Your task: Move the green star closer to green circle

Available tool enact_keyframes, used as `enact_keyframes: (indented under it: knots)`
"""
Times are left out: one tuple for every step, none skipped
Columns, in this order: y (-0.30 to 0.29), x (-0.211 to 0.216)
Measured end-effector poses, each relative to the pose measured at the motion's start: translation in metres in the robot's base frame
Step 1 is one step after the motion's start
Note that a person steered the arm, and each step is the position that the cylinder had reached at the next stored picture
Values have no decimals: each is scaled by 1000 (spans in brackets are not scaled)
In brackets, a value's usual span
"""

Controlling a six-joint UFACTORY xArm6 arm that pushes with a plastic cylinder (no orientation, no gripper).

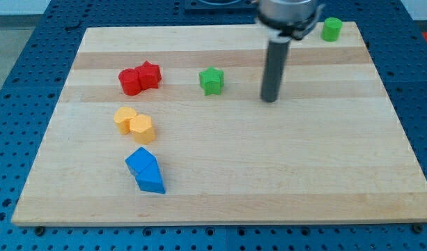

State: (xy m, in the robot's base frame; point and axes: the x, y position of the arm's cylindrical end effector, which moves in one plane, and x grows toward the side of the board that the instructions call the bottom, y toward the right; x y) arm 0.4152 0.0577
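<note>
Nearest: two blue blocks (146, 171), touching, lower left of the table (283, 181).
Tip: my tip (270, 100) upright, right of green star (212, 81), apart.
Green circle (331, 29): upper right.
Pincer: none in view.

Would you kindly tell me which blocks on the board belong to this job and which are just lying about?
Job: green star; green circle; my tip, between them, to the star's right.
Lying about: two red blocks; two yellow blocks; two blue blocks.

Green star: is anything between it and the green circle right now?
My tip stands roughly between them, to the view's right of the green star. The green circle sits at the view's top right. No other block intervenes.
</note>
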Motion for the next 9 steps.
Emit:
enact_keyframes:
  knots:
    - [-86, 6]
    - [-132, -4]
    - [-135, -24]
    - [-106, -48]
    - [-49, -65]
    - [23, -74]
    - [60, -87]
    - [21, -85]
    - [-36, -61]
